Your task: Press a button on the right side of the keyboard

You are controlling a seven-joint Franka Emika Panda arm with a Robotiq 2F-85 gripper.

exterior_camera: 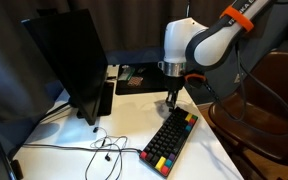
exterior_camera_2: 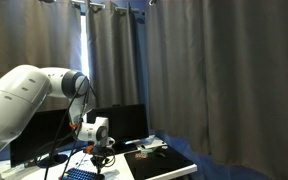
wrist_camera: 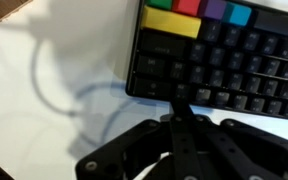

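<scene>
Here, keyboard (wrist_camera: pixel 224 70) too blurry, illegible.

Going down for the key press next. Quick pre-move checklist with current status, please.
1. Gripper closed for poking: ok, it looks shut in the wrist view.
2. Tip over the keyboard: ok, it appears over the edge row near one end.
3. Tip centred on a single key: cannot tell.
4. That end is the keyboard's right side: cannot tell.
5. Cable out of the path: ok, it lies beside the keyboard, away from the gripper.
6. Monitor clear of the descent: ok.
</scene>
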